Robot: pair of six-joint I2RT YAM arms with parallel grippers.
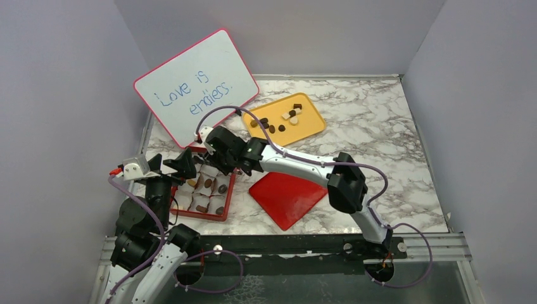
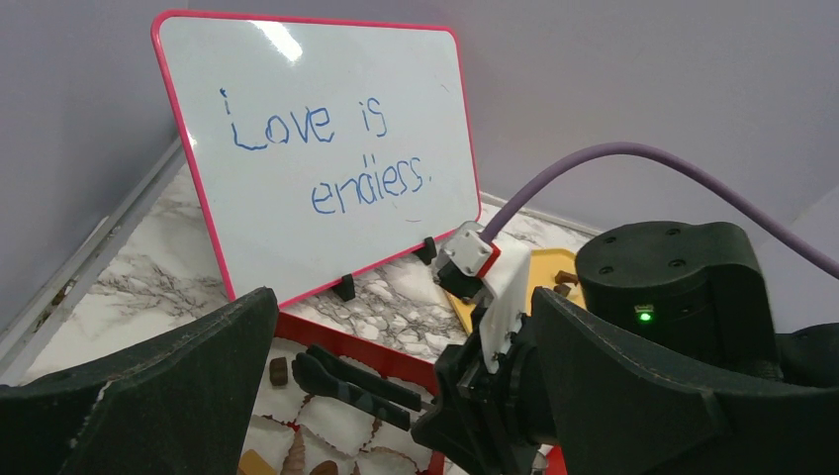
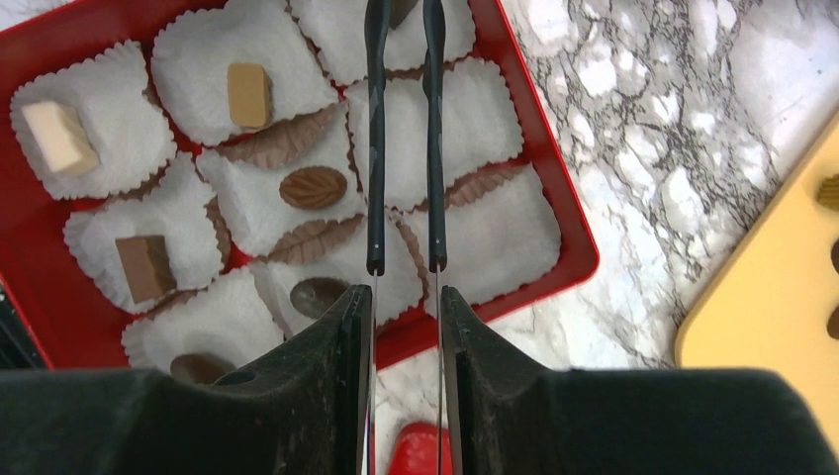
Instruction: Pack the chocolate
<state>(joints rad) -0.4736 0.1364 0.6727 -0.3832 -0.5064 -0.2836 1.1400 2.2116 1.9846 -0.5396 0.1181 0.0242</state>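
Right gripper (image 3: 406, 297) is clamped narrow on thin black tongs (image 3: 374, 148), whose two arms reach out over the shallow red box (image 3: 30, 287) lined with white crimped paper cups (image 3: 495, 237). We cannot tell whether the tong tips carry anything. Chocolate pieces (image 3: 312, 187), brown, tan and cream, sit one to a cup in several cups. More lie on the flat yellow tray (image 1: 307, 130) beyond the box on the marble table (image 1: 380, 126). Left gripper (image 2: 401, 307) gapes wide, empty, beside the box.
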